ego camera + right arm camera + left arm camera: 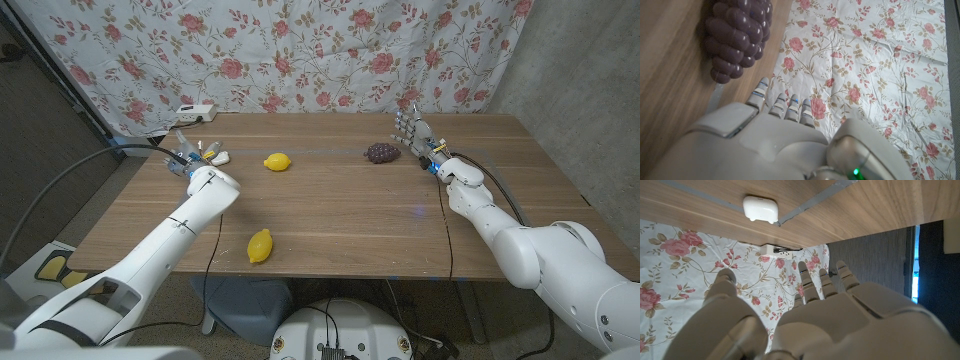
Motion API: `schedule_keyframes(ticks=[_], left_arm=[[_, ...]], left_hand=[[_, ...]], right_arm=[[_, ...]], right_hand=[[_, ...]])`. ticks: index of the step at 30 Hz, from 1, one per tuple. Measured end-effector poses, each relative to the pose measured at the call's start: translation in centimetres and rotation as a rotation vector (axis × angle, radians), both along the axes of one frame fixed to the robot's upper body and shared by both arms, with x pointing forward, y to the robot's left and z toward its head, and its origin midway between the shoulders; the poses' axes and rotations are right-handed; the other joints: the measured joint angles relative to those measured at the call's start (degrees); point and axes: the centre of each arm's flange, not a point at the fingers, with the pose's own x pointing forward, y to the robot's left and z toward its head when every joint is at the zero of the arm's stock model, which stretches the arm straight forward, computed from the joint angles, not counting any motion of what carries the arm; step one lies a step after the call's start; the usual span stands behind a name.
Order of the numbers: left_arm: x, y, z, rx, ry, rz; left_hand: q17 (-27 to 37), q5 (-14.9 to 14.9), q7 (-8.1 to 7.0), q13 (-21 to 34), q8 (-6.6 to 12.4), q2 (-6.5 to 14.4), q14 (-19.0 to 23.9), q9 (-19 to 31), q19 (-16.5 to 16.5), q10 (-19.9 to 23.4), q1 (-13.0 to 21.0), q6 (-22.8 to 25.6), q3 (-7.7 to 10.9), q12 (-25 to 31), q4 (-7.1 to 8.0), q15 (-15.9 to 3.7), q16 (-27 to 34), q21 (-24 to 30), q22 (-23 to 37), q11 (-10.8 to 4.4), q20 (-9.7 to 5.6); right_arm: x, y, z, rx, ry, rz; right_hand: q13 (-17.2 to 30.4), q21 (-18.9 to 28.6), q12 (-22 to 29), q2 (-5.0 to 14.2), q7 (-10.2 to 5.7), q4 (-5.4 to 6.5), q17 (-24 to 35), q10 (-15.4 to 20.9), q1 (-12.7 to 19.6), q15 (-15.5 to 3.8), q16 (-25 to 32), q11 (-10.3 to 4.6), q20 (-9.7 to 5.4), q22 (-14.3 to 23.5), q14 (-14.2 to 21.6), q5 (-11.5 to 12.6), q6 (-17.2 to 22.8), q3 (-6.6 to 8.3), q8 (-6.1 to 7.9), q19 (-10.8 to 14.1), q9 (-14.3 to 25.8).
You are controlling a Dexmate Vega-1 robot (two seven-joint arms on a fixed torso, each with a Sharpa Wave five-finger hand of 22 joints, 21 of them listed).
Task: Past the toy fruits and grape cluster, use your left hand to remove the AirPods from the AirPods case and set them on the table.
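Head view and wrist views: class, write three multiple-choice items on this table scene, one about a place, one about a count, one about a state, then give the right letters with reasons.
1. Where does the grape cluster lie?
A. beside the right hand
B. at the table's near edge
C. on the white power strip

2. How many yellow toy lemons are on the table?
A. one
B. two
C. four

3. What is the state of the AirPods case?
A. lid closed, on the table
B. held in the left hand
C. open and tipped over

Answers: 1 A, the purple cluster sits just next to that hand. 2 B, one lemon lies far, another lemon near. 3 A, the left wrist view shows it closed, untouched.
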Motion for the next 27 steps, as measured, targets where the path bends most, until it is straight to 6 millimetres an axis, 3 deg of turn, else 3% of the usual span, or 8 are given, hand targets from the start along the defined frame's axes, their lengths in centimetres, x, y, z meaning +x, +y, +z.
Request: schedule_keyframes(ticks=[27], left_arm=[[1.9, 1.3, -0.1, -0.031, 0.039, 0.010]], left_hand=[[0.00, 0.00, 0.21, 0.54, 0.00, 0.00, 0.12, 0.00, -0.22, 0.22, 0.00, 0.21, -0.46, -0.23, 0.46, 0.11, 0.00, 0.00, 0.00, -0.22, 0.22]], right_arm=[[0.1, 0.2, 0.2, -0.004, 0.001, -0.003]], right_hand=[[0.00, 0.00, 0.00, 0.00, 0.00, 0.00, 0.00, 0.00, 0.00, 0.00, 0.00, 0.00, 0.00, 0.00, 0.00, -0.27, 0.00, 0.00, 0.00, 0.00, 0.00]])
